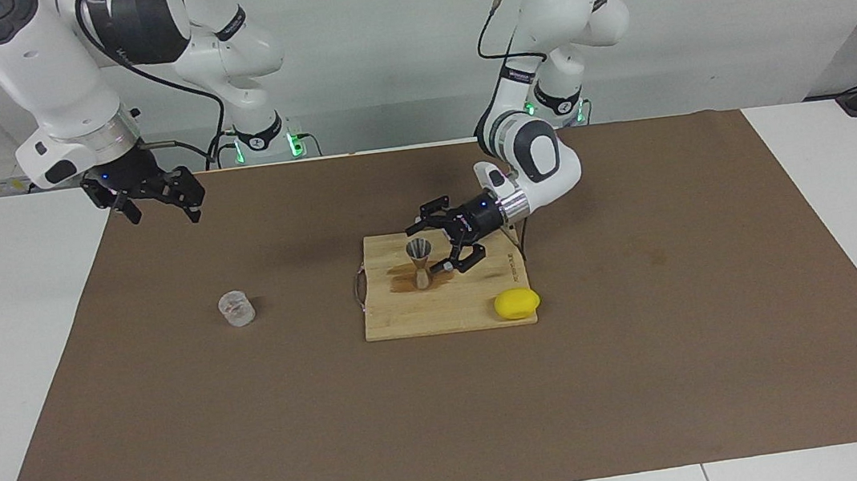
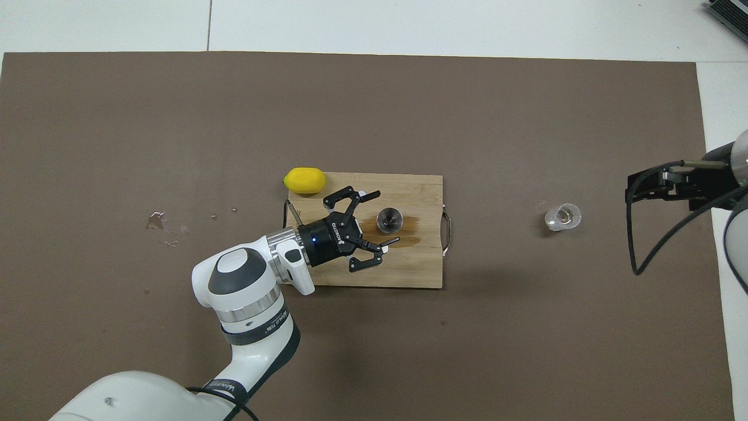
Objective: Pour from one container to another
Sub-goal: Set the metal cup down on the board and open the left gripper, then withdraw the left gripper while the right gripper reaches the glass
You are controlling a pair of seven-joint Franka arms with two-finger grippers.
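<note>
The grey hourglass-shaped metal jigger (image 1: 420, 261) stands upright on a wooden cutting board (image 1: 405, 316), on a dark wet stain. It also shows in the overhead view (image 2: 389, 220). My left gripper (image 1: 432, 248) is low over the board and open, with its fingertips either side of the jigger and not closed on it; it also shows in the overhead view (image 2: 378, 223). The small clear glass cup (image 1: 236, 309) stands alone on the brown mat toward the right arm's end (image 2: 563, 216). My right gripper (image 1: 154, 201) is open and empty, raised over the mat's edge (image 2: 657, 186).
A yellow lemon (image 1: 517, 303) lies at the board's corner toward the left arm's end (image 2: 304, 180). The board (image 2: 409, 272) has a metal handle facing the cup. A few spilled drops (image 2: 156, 221) mark the mat toward the left arm's end.
</note>
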